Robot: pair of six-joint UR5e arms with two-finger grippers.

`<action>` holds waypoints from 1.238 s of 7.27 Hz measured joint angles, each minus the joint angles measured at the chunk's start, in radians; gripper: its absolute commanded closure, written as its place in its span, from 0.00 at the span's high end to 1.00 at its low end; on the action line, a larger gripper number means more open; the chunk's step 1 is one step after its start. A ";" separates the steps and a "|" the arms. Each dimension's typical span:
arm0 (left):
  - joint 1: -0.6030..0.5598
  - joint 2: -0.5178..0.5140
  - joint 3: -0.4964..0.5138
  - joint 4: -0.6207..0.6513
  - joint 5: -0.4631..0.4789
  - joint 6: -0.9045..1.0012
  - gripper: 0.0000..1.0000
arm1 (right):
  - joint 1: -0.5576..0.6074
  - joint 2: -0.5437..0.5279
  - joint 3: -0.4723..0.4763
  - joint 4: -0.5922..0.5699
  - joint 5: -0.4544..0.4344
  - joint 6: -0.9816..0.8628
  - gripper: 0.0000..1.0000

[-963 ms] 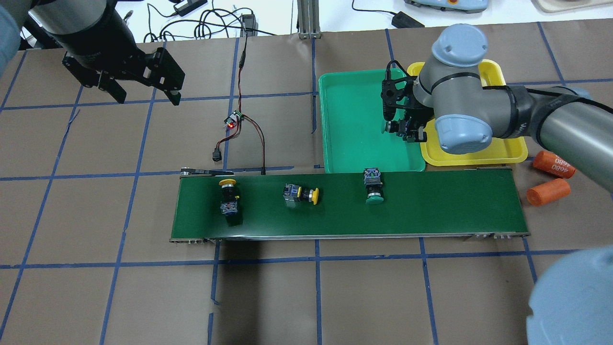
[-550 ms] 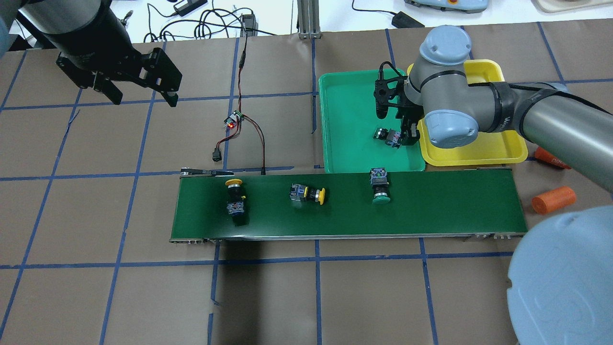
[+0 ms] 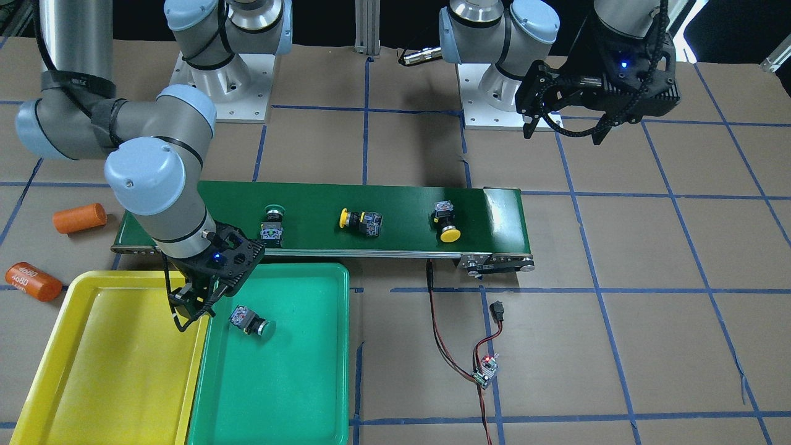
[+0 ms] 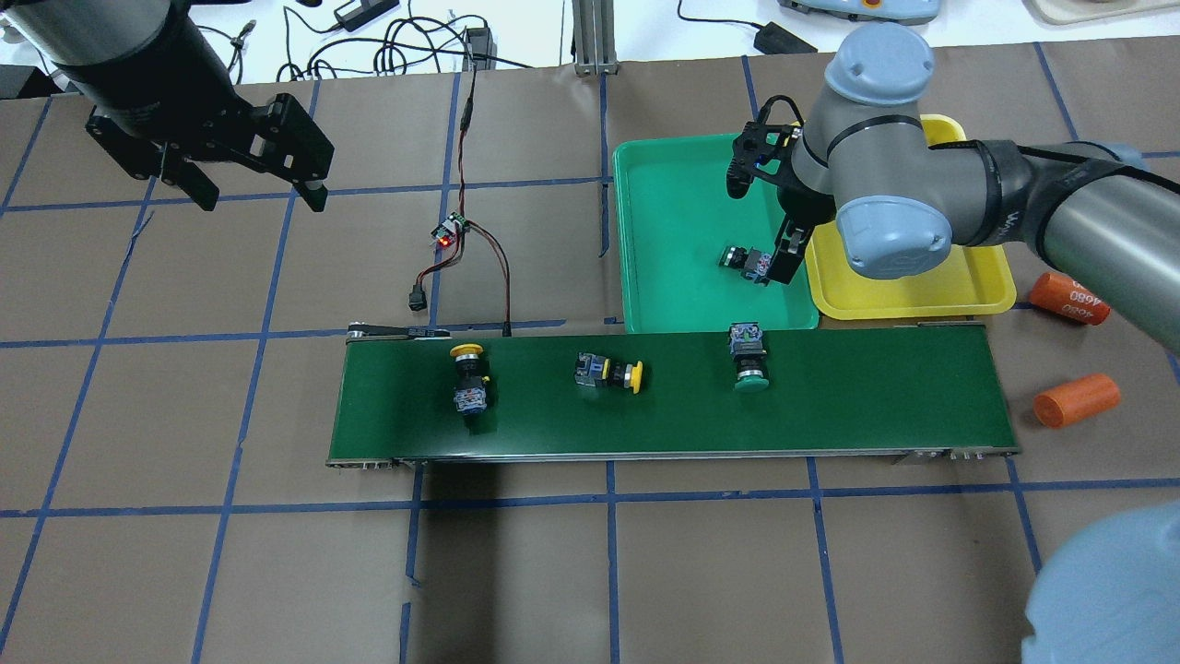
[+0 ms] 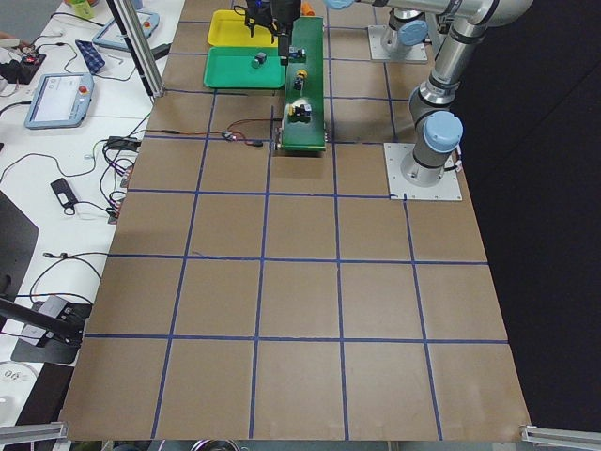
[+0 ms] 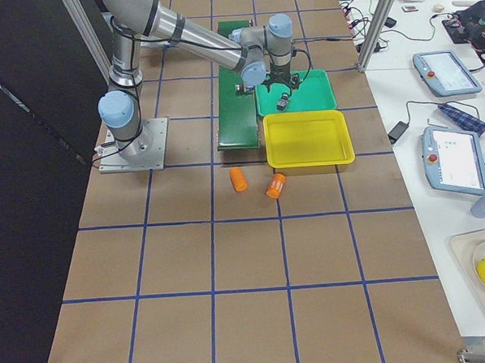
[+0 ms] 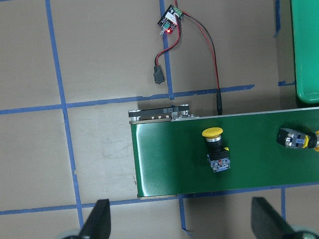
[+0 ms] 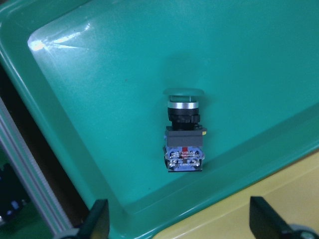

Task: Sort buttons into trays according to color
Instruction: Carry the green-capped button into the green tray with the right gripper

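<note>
A green button [image 4: 745, 260] lies on its side in the green tray [image 4: 673, 231], near the wall next to the yellow tray [image 4: 922, 288]. My right gripper [image 4: 763, 221] hangs open and empty just above it; in the right wrist view the button [image 8: 184, 132] lies free between the fingertips [image 8: 97, 221]. Two yellow buttons [image 4: 468, 373] [image 4: 607, 372] and one green button [image 4: 747, 355] lie on the dark-green conveyor belt [image 4: 857, 387]. My left gripper [image 4: 260, 194] is open and empty, high over the table's far left, away from the belt.
Two orange cylinders [image 4: 1069, 297] [image 4: 1076, 399] lie right of the belt and yellow tray. A small circuit board [image 4: 452, 231] with red and black wires lies between my left gripper and the green tray. The yellow tray [image 3: 105, 358] holds nothing.
My right gripper has let go of the green button, which now lies in the green tray, and has opened wider. The three belt buttons have moved right. My left gripper has drifted slightly left.
</note>
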 measured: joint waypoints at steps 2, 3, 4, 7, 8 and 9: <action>0.005 0.001 0.005 0.000 -0.003 -0.002 1.00 | 0.000 -0.054 0.006 0.122 0.004 0.302 1.00; 0.011 0.002 0.008 0.000 -0.003 -0.002 1.00 | 0.003 -0.084 0.015 0.174 0.009 0.459 1.00; 0.021 0.003 0.010 -0.001 -0.003 -0.002 1.00 | 0.006 -0.104 0.028 0.199 0.011 0.582 1.00; 0.037 0.004 0.012 -0.002 -0.031 -0.002 1.00 | 0.013 -0.144 0.121 0.203 0.039 0.711 0.95; 0.037 0.004 0.012 -0.002 -0.033 -0.002 1.00 | 0.014 -0.162 0.163 0.197 0.049 0.718 0.90; 0.038 0.005 0.012 -0.002 -0.034 -0.002 1.00 | 0.013 -0.171 0.198 0.183 0.054 0.716 0.77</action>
